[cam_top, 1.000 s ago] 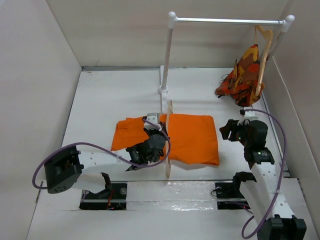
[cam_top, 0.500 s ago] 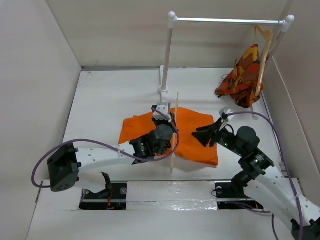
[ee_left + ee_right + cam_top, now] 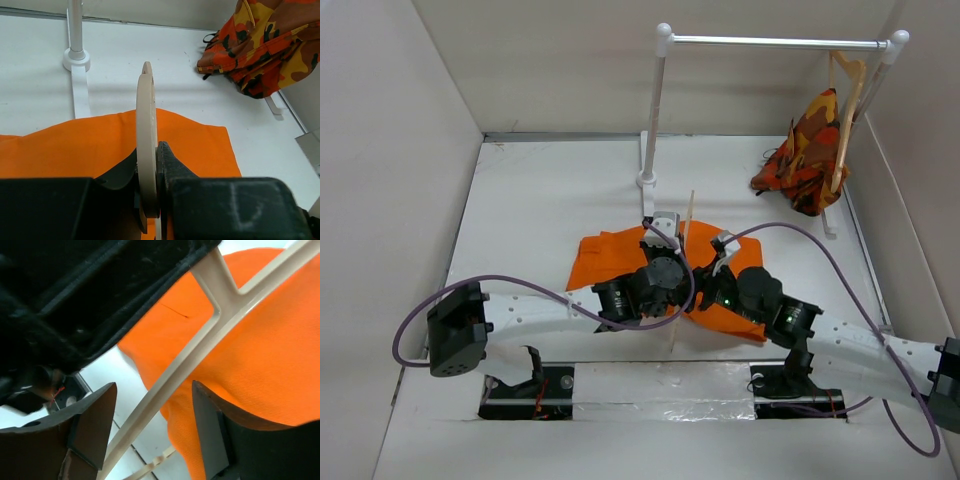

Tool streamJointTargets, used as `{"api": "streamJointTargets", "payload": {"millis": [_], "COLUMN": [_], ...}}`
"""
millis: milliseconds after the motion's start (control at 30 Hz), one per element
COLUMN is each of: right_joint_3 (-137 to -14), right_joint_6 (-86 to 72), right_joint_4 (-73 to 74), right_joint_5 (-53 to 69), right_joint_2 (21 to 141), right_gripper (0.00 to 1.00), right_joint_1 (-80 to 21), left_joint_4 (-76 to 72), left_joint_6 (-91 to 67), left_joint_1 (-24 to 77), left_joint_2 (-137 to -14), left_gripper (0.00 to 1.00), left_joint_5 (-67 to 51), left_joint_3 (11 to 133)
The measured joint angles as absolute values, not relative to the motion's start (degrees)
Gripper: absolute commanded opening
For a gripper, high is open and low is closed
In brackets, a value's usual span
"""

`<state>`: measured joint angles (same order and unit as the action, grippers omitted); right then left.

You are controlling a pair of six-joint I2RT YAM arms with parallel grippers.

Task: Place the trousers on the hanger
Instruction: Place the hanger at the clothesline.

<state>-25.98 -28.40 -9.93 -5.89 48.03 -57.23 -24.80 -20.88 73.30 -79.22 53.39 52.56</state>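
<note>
The bright-orange trousers point(image 3: 605, 258) are draped over the hanger's lower bar above the middle of the table, partly hidden under both arms. The thin cream hanger point(image 3: 688, 212) stands edge-on over them. My left gripper point(image 3: 672, 250) is shut on the hanger. In the left wrist view the fingers point(image 3: 167, 160) pinch the hanger point(image 3: 146, 110) above the trousers point(image 3: 75, 145). My right gripper point(image 3: 717, 268) has come in from the right. In the right wrist view it point(image 3: 155, 405) is open. One arm of the hanger point(image 3: 200, 345) runs slantwise between its jaws without touching either, with the trousers point(image 3: 270, 350) beneath.
A white clothes rail point(image 3: 770, 42) on a stand point(image 3: 648, 150) rises at the back. At its right end an orange, red and brown patterned garment point(image 3: 805, 150) hangs on a tan wooden hanger point(image 3: 848, 90). The enclosure's walls stand close on the left and right.
My right arm has swung left from the table's right side to the hanger. The left gripper has carried the hanger rightward and farther back, and the trousers have moved along with it.
</note>
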Motion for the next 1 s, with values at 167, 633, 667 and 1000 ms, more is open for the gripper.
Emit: {"api": "streamJointTargets", "payload": {"millis": [167,633,667,1000], "right_joint_3": [-24.25,-21.41,-21.06,-20.60], "right_joint_6": [-30.70,-37.85,-38.06,-39.33], "right_joint_4": [-13.89,-15.53,-15.79,-16.93], "right_joint_5": [-6.70,-12.60,-12.86,-10.46], "right_joint_2": [49.71,45.80,44.75,40.10], "right_gripper": [0.44,0.00,0.00,0.00], "right_joint_1": [-58.41,-58.63,-58.63,-60.10], "left_joint_4": [-24.18,-23.20,-23.16,-28.32], "left_joint_6": [-20.43,-16.19,-15.90,-15.31], "left_joint_1": [73.52,74.17,74.15,73.25], "left_joint_2": [-79.22,-79.15,-79.18,-76.18], "left_gripper": [0.00,0.06,0.12,0.56], "left_joint_5": [53.39,53.23,52.64,43.27], "left_joint_3": [52.71,57.28,57.80,62.00]}}
